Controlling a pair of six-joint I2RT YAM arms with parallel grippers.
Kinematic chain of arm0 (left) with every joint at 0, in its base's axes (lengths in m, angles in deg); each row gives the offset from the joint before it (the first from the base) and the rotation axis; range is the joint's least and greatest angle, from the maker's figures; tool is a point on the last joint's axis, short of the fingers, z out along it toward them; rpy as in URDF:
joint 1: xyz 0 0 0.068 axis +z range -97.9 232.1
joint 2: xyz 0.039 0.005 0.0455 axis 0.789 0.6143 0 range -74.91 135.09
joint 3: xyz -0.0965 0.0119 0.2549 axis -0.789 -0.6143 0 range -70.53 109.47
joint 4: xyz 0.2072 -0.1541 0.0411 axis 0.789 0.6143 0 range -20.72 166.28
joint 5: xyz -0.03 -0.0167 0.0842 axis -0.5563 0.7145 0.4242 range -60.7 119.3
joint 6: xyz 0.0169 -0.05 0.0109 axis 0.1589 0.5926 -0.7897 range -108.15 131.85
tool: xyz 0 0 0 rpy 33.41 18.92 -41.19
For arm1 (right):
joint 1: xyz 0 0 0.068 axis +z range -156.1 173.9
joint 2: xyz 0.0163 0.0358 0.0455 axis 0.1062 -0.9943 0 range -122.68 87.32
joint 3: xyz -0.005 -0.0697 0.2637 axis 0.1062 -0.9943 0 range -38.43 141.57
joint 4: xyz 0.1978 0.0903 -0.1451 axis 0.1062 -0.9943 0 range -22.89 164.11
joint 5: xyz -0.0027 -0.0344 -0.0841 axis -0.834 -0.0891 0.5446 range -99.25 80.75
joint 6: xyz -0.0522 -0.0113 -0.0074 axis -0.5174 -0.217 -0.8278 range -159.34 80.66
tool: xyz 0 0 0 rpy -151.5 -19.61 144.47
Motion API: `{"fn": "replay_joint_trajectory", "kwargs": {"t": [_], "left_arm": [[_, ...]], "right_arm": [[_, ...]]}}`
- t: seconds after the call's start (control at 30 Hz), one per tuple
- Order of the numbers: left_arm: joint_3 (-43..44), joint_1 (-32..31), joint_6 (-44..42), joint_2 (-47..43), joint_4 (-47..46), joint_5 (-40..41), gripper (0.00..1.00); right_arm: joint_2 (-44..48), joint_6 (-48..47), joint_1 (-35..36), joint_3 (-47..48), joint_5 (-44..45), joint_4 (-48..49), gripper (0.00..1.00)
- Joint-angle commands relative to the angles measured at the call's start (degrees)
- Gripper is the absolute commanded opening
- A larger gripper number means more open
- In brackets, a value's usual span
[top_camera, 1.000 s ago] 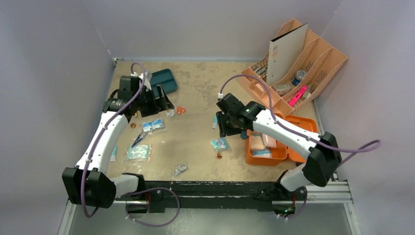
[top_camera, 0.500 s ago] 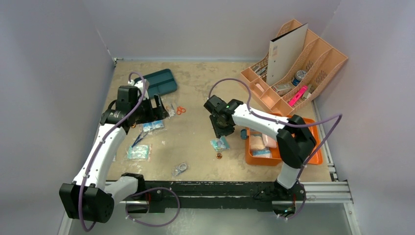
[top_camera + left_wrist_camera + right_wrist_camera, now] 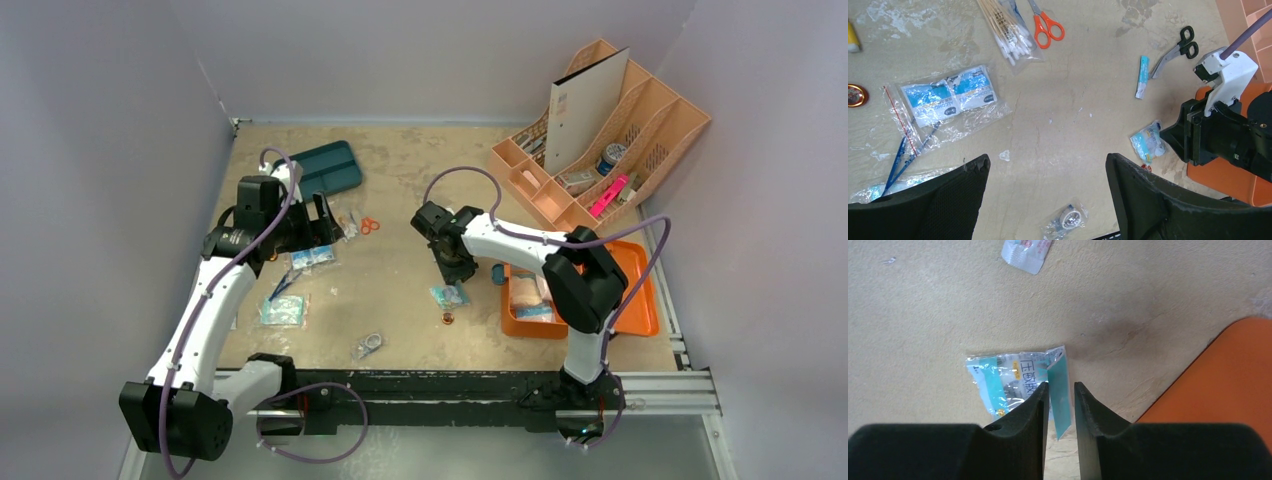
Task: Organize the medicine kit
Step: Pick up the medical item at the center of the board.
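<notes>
The medicine kit (image 3: 632, 290) is a bright orange open case at the right, with several items in its left half. It also shows in the left wrist view (image 3: 1228, 172) and the right wrist view (image 3: 1233, 375). A small teal-and-white packet (image 3: 450, 294) lies on the table left of the kit. My right gripper (image 3: 455, 268) hovers just over it. In its wrist view the jaws (image 3: 1062, 387) stand almost together, and the packet's (image 3: 1008, 375) teal edge shows through the gap, not pinched. My left gripper (image 3: 325, 215) is wide open and empty above the table (image 3: 1046, 165).
Orange scissors (image 3: 1048, 25), cotton swabs (image 3: 1008, 30), a bag of blue packets (image 3: 948, 97), black scissors (image 3: 1178, 45), a small tube (image 3: 1143, 75) and a bagged tape roll (image 3: 1068, 217) lie loose. A dark teal tray (image 3: 330, 167) is back left. A peach organizer (image 3: 610, 130) is back right.
My right gripper has come down over the teal packet. My left gripper has shifted slightly left and nearer. The packet has not moved.
</notes>
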Motion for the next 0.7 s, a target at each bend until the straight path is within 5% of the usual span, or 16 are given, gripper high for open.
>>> {"fn": "replay_joint_trajectory", "kwargs": {"t": [0.0, 0.27, 0.47, 0.67], "left_arm": [[0.0, 0.2, -1.5, -1.3, -2.0, 0.8, 0.84], [0.0, 0.2, -1.5, -1.9, -2.0, 1.0, 0.84], [-0.2, 0.2, -1.5, -2.1, -2.0, 1.1, 0.84], [-0.3, 0.2, -1.5, -2.5, -2.0, 1.1, 0.84]], "right_arm": [[-0.5, -0.5, 0.5, 1.6, 3.3, -1.4, 0.27], [-1.8, -0.4, 0.6, 1.3, 3.9, -0.9, 0.19], [-1.3, -1.3, 0.6, 2.3, 4.0, -1.1, 0.00], [2.3, -2.4, 0.6, 3.4, 5.2, -3.1, 0.00]]}}
